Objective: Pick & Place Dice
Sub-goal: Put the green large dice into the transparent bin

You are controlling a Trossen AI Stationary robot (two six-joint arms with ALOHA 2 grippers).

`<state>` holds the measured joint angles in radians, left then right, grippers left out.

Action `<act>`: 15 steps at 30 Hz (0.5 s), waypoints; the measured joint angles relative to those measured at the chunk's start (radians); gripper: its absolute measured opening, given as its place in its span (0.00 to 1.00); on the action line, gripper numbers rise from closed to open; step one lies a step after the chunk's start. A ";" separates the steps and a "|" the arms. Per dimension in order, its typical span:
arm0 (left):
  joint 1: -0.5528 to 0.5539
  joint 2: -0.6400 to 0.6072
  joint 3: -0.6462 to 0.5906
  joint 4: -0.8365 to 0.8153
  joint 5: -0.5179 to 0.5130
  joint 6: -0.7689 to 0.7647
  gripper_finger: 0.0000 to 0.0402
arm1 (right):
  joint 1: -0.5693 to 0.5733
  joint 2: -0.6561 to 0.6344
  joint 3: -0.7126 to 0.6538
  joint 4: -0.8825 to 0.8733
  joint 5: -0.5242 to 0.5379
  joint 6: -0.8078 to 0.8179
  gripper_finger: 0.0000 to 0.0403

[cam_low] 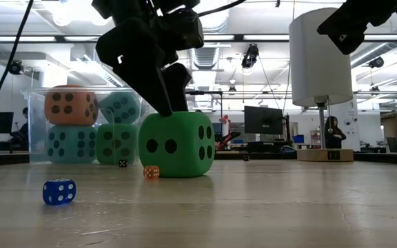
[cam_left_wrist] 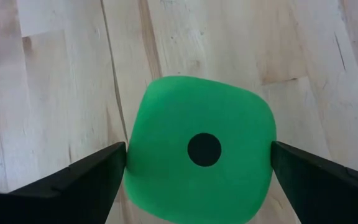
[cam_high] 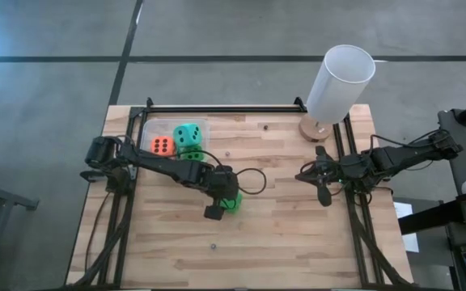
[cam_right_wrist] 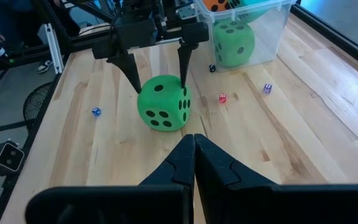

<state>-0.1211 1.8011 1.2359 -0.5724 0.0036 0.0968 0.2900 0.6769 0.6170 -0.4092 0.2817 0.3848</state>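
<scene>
While the bench [cam_high: 298, 226] carried everything, your biggest item on it was the white cylinder [cam_high: 340, 83] on its wooden base at the far right corner, well apart from the work. Next in size came the clear tub [cam_high: 154, 129] at the far left, already holding an orange die [cam_high: 162, 145], two teal dice [cam_high: 188, 134] and a green one [cam_right_wrist: 234, 43].

You had the left gripper [cam_left_wrist: 197, 163] poised over the loose green die [cam_low: 176, 145], which sat on the bench near the middle, just in front of the tub. Its jaws stood wide apart, one on each side of the die, flanking opposite faces with the one-pip face looking up between them. From the wrist view the fingers [cam_left_wrist: 79, 177] looked level with the die's sides but not pressing it; nothing was gripped yet. A cube has no long axis, so I judge you only needed to close squarely.

Your right gripper [cam_right_wrist: 194, 155] waited by the right rail, jaws pressed together and empty, farther from the die.

Smallest were the tiny dice scattered about: blue [cam_low: 59, 192], orange [cam_low: 151, 171] and black [cam_low: 122, 163].
</scene>
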 joint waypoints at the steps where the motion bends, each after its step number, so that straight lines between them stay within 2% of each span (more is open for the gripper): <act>1: 0.000 0.000 0.000 0.000 0.000 0.000 0.99 | 0.000 0.000 0.000 0.000 0.000 0.000 0.02; 15: 0.003 0.000 -0.021 0.015 -0.050 -0.030 0.99 | 0.000 0.000 0.000 0.000 0.000 0.000 0.02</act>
<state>-0.1181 1.8008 1.2148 -0.5575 -0.0468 0.0666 0.2901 0.6769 0.6170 -0.4095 0.2816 0.3847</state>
